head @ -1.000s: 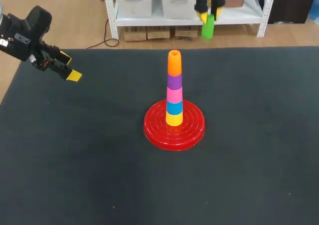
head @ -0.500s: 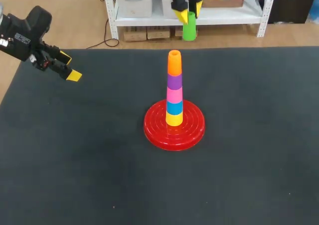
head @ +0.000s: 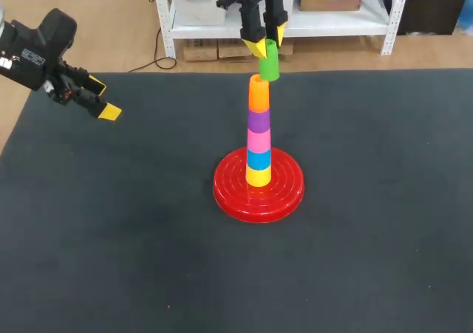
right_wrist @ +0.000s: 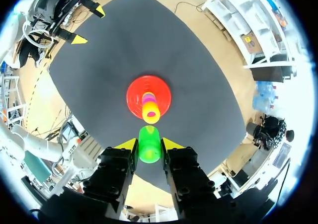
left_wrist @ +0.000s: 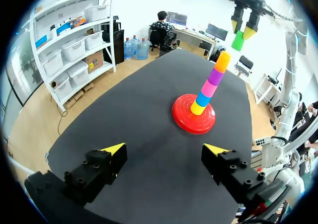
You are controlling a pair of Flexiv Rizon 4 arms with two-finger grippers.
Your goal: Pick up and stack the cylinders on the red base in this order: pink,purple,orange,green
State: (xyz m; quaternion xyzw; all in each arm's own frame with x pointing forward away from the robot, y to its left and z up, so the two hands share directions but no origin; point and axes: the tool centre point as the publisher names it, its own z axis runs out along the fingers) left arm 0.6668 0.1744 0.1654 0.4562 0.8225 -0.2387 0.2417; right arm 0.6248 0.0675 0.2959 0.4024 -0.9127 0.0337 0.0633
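A red base (head: 259, 189) sits mid-table with a stack on its post: yellow, blue, pink (head: 258, 138), purple (head: 258, 119) and orange (head: 258, 94) cylinders from the bottom upward. My right gripper (head: 264, 46) hangs high above and just behind the stack, shut on a green cylinder (head: 269, 60) whose lower end is close to the orange top. The right wrist view looks straight down: the green cylinder (right_wrist: 148, 144) sits between the fingers, just beside the stack's top (right_wrist: 150, 110). My left gripper (head: 103, 103) is open at the table's far left (left_wrist: 164, 153), holding nothing.
The black mat (head: 355, 237) covers the table around the base; nothing else lies on it.
My right gripper has carried the green cylinder leftward and slightly higher, from well right of the stack to just above its orange top. The left arm has not moved.
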